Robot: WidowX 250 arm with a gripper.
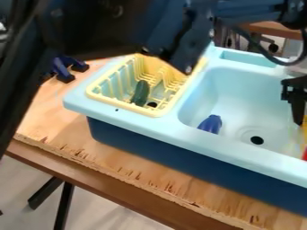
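Small yellow-orange object [304, 127] at the right edge of the frame, cut by that edge, in the right part of the sink; kind unclear. Black two-part claw [298, 117] hangs just beside it, pointing down over the basin. Cannot tell whether the claw is apart, together or clamped on the yellow-orange object. A red piece [304, 155] lies a little lower, also cut by the edge.

Outward, left: round dark drain hole [257, 140] in the floor of the pale blue plastic basin [234, 96]. Past it, a rounded dark blue object [210, 124] at the basin's lower left, near the wall.

Further left, centre-left of the frame: pale yellow slatted plastic dish rack [153, 111], set in the sink top. A long dark green object [140, 93] inside, tilted.

In the way: bulky black robot arm [129, 27] across the top, covering part of the rack's upper side. Black cable [261, 48] loops down at upper right.

Wooden bench [129, 168] under the sink, rough front edge. Blue clamp-like piece with black pads [62, 71] on it, upper left.
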